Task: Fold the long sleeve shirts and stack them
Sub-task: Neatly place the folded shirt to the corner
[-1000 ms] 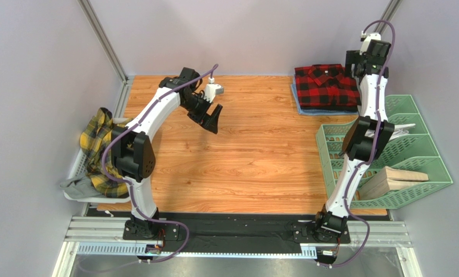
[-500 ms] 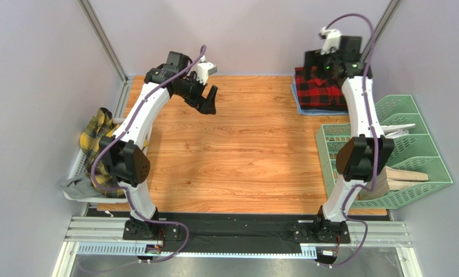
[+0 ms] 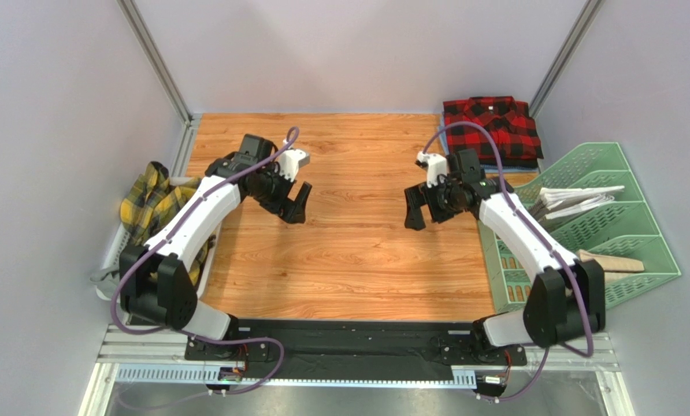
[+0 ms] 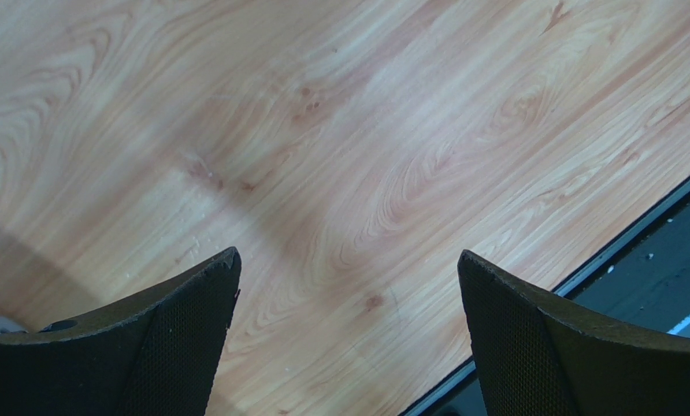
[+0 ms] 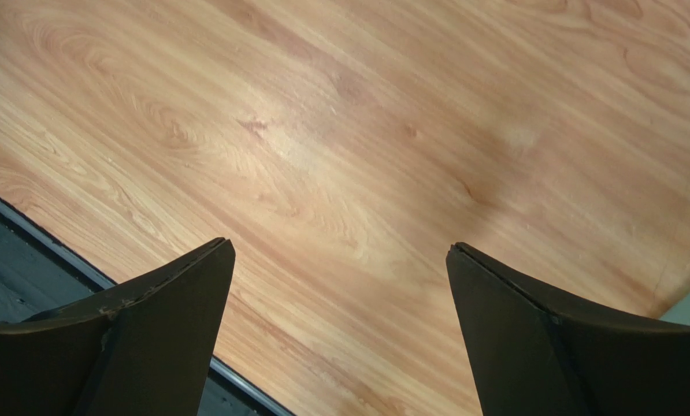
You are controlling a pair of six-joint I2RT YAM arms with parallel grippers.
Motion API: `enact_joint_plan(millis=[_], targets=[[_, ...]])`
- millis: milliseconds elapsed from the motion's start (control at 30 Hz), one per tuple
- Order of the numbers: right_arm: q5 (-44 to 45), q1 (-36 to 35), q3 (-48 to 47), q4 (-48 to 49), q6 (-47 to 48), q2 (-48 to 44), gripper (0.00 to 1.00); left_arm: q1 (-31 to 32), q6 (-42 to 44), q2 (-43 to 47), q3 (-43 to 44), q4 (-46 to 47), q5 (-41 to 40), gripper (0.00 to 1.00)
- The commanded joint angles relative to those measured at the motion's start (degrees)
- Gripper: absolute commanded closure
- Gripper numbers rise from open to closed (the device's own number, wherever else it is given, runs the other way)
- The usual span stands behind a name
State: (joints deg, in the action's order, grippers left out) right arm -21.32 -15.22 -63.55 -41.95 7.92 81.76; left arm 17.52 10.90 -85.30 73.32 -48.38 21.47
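Note:
A folded red-and-black check shirt [image 3: 493,127] lies at the table's back right corner. A crumpled yellow-and-dark plaid shirt [image 3: 153,208] sits in the white tray [image 3: 114,246] at the left edge. My left gripper [image 3: 295,204] hangs open over bare wood left of centre, holding nothing. My right gripper [image 3: 420,210] hangs open over bare wood right of centre, well in front of the red shirt. In both wrist views only wood grain shows between the left gripper [image 4: 348,269] fingers and the right gripper [image 5: 340,260] fingers.
A green mesh file rack [image 3: 618,238] with papers and wooden blocks stands along the right edge. A grey cloth [image 3: 114,279] lies at the tray's near end. Metal frame posts rise at both back corners. The table's dark front rail [image 4: 661,260] shows in both wrist views.
The right arm has swung back from the table's far side toward the middle and lowered. The right gripper left the red check shirt at the back right.

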Motion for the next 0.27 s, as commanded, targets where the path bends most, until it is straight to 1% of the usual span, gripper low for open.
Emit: enact_joint_plan(millis=[0,100,233], targets=[[3.5,0.2,5.6,5.3,-1.4,-10.5,0.0,0.0,-1.2,8.3,-6.0,6.5,-4.2,0.01],[4.7,0.2,9.0,5.8,-1.8,-13.9,0.0,0.0,-1.6,10.5,-8.4,8.0,-6.5,0.01],[6.1,0.2,9.7,6.6,-1.3,-16.1,0.0,0.0,-2.3,11.0,-7.8,8.2,-8.2,0.01]])
